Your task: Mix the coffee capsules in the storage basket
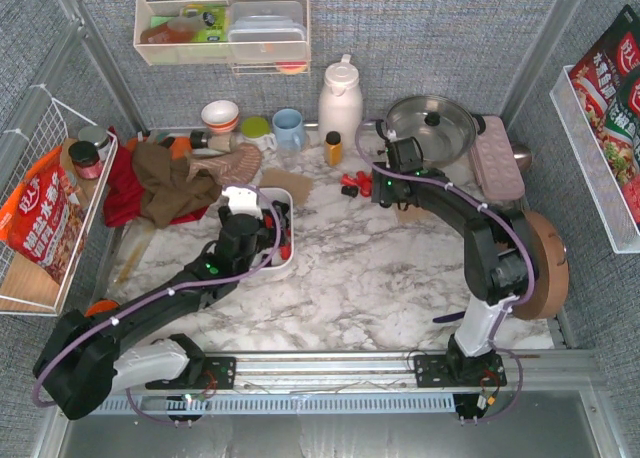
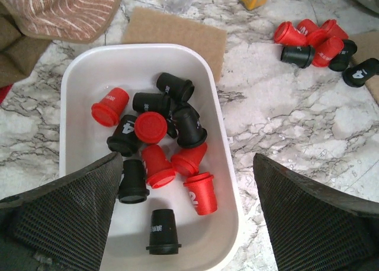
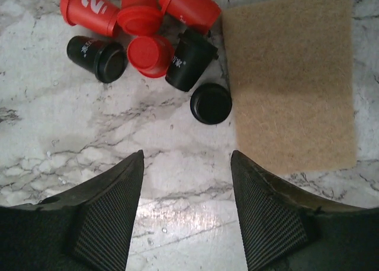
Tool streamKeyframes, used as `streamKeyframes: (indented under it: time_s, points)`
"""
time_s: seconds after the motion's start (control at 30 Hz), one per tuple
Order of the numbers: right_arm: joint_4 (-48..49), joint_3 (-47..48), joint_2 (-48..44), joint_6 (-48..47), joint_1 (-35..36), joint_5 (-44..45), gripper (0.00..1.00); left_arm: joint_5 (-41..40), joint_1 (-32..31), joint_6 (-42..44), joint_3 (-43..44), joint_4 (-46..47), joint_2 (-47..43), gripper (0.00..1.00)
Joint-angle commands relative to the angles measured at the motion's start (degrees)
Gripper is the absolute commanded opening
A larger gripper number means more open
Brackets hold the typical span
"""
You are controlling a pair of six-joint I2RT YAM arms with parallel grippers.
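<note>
Storage basket (image 2: 71, 93): white, shallow, left of centre on the table (image 1: 380, 268), partly under the left arm (image 1: 170, 298). The left jaws hang over its near end, spread wide, with nothing between them. Inside are the coffee capsules (image 2: 151, 127), red and black, bunched mid-basket, with one black pod apart by the near wall. The right jaws hover over the table further back, likewise released and empty. A loose cluster of capsules (image 3: 148, 46) lies just ahead of them, beside a tan scouring pad (image 3: 290, 81).

Judgement: either the basket gets stirred or the loose pods get carried over first. I cannot tell which.

To stir well, lower the left jaws onto bare basket floor beside the bunch. Sweep slowly along the long side and stay below the rim so no pods hop out. The basket looks light and may slide, so avoid pushing its walls.

Surface: glossy marble pattern, probably slick, so pods on their sides will likely roll.

Room: grey padded walls and wire baskets (image 1: 50, 106) at the sides. Along the back are a pot (image 1: 430, 123), a jug (image 1: 340, 98) and mugs (image 1: 288, 128), with a cloth heap (image 1: 170, 178) at back left.
</note>
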Motion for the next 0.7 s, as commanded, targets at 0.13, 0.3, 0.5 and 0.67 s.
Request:
streamKeyframes:
  time_s: [0.13,0.3,0.5,0.67]
  points:
    - [0.7,5.1,6.3,-0.7,-2.8,-4.5,0.61,-0.2,0.1,3.7,-1.4,4.4,-2.0,0.99]
    - [0.7,6.3,8.8,-0.2,-4.0,-5.5,0.59,1.5,0.1,4.5,-2.2,6.8,-2.2,0.99]
    - [0.9,7.3,11.0,0.6,-5.2,-7.2,0.56,2.6,0.1,4.4,-2.3,7.6,-0.9,0.99]
    - [0.9,8.2,11.9,0.1,-5.5,-7.6,0.53,3.0,0.1,4.1,-2.6,8.6,-0.4,0.99]
